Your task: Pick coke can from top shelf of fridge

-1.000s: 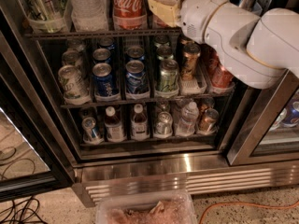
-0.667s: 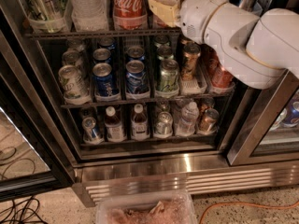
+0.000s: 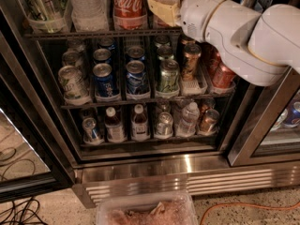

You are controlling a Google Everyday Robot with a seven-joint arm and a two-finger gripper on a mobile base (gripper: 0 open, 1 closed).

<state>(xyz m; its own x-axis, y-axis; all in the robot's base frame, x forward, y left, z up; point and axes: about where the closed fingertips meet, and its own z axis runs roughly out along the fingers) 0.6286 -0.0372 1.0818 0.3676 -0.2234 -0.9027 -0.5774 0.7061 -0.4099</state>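
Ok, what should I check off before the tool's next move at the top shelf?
1. Stainless steel fridge open, racks exposed: ok.
2. Red aluminium Coca-Cola can upright on the dark wire top shelf: ok.
3. Tan tool at top-shelf height, just right of that can: ok.
4. Tool's contact with the can: cannot tell.
5. Gap between the can and the clear plastic bottle on its left: cannot tell.
6. Floor by the base: orange cable lies there: not ok.
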